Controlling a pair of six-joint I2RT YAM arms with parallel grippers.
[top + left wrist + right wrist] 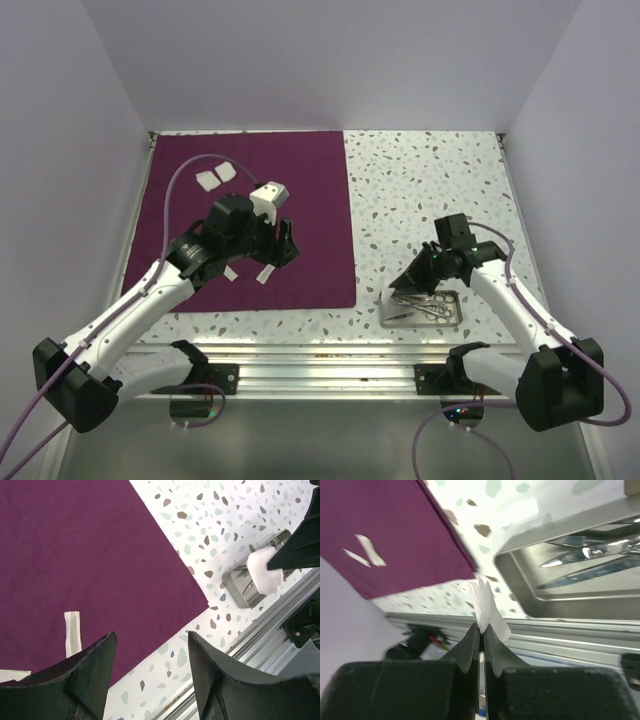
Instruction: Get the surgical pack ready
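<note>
The plum-purple cloth (300, 200) lies flat on the table's left half. Two white gauze pads (215, 177) lie near its far left, and two more (267, 274) lie near its front edge. My left gripper (287, 246) hovers open and empty over the cloth's front right part; in the left wrist view (150, 635) one pad (72, 632) lies just left of its fingers. My right gripper (481, 626) is shut on a white gauze pad (487, 605), over the left end of the steel tray (517, 577). The tray (385, 322) holds silver scissor-like instruments (590, 555).
A metal rail (320, 352) runs along the table's near edge, just in front of the tray and the cloth. White walls close in the table at the left, back and right. Speckled tabletop (430, 190) lies between the cloth and the right wall.
</note>
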